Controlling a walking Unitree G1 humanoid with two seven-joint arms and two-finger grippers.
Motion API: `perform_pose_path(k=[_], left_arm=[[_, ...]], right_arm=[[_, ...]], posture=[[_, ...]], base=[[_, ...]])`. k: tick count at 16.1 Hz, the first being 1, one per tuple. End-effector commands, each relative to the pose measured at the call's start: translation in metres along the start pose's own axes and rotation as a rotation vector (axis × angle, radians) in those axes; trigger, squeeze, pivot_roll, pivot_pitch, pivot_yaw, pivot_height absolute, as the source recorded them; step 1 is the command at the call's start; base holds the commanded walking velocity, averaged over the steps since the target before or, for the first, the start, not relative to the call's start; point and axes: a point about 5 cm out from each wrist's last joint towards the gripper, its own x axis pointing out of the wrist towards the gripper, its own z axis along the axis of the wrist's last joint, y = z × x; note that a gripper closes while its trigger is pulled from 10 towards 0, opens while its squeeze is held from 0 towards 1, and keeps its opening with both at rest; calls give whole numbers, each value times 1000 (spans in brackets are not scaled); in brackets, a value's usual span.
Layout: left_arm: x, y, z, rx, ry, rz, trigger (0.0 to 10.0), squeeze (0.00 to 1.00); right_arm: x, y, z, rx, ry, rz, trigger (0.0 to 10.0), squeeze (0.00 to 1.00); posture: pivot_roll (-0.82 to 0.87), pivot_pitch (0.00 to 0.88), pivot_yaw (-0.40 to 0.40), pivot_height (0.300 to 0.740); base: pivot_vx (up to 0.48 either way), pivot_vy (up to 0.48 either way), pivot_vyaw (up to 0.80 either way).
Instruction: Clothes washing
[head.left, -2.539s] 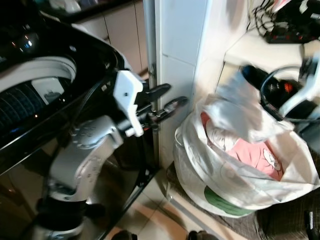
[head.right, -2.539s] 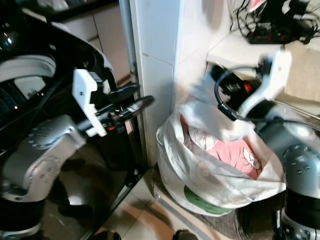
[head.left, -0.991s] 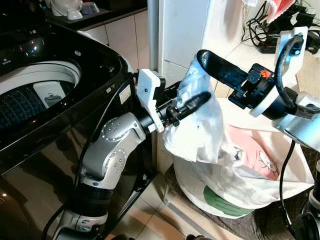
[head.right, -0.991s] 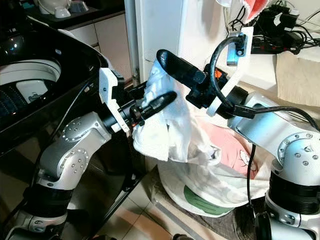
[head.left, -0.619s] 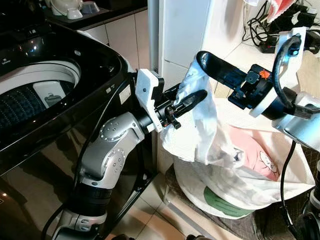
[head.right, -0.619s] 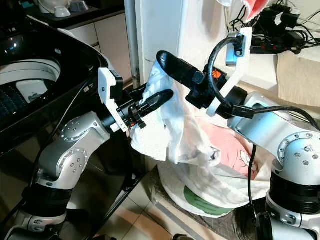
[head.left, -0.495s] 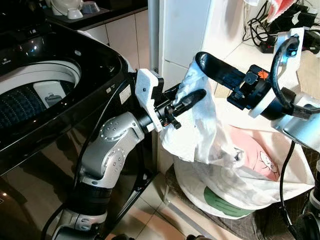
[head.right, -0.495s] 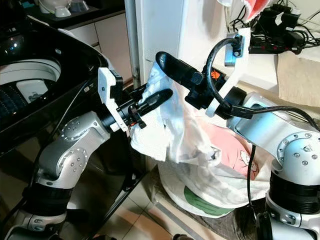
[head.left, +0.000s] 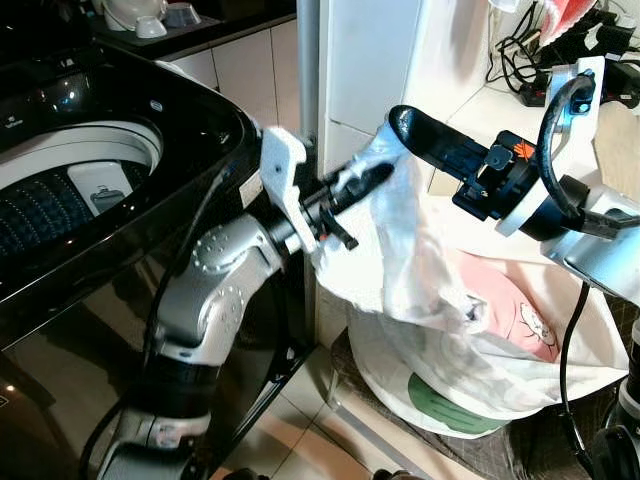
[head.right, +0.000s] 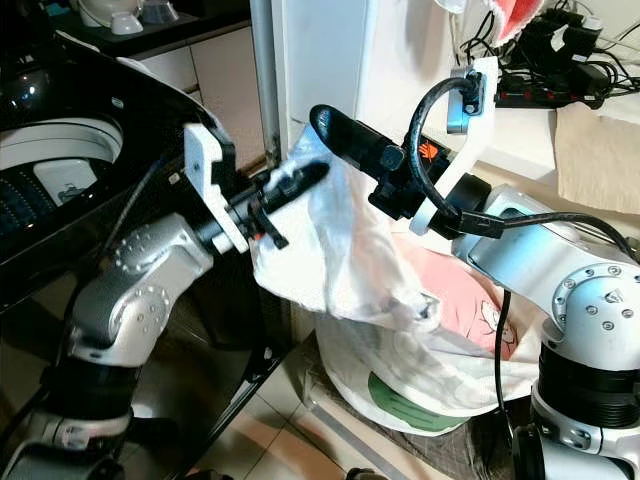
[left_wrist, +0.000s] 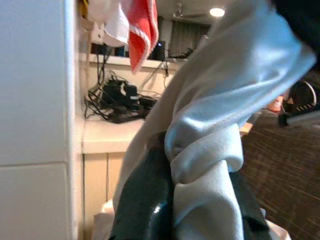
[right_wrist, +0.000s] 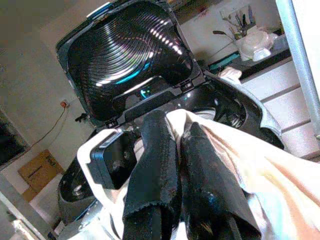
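A white garment (head.left: 400, 250) hangs stretched between both grippers, above a white laundry bag (head.left: 570, 365) on a dark brown stand that holds a pink garment (head.left: 505, 300). My left gripper (head.left: 366, 178) is shut on the garment's upper left edge, beside the corner of the black top-loading washer (head.left: 150, 110). My right gripper (head.left: 405, 120) is shut on the garment's top, just right of the left one. In the left wrist view a black finger (left_wrist: 145, 200) presses bunched white cloth (left_wrist: 210, 150). In the right wrist view black fingers (right_wrist: 152, 165) clamp the cloth, with the washer's raised lid (right_wrist: 130, 55) beyond.
The washer's drum opening (head.left: 70, 185) lies to the left. A white tiled pillar (head.left: 370, 60) and a metal pipe (head.left: 305, 60) stand behind the grippers. A shelf at the right carries a power strip and cables (head.left: 570, 45). Tiled floor (head.left: 320, 440) shows below.
My left gripper has moved up and to the left, toward the washer, drawing the white garment with it. The right gripper has barely moved.
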Motion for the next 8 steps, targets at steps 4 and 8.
perform_pose_path(k=[4, 8], left_arm=[[-8, 81, 85, 433, -70, 296, 0, 0], [-21, 113, 225, 1009, -155, 561, 0, 0]], right_arm=[[-4, -2, 3, -81, -22, -42, 10000, 0], [-5, 0, 0, -101, -21, -41, 10000, 0]], posture=[[-50, 0, 7, 740], [-43, 0, 12, 740]], base=[[0, 0, 0], [0, 0, 0]])
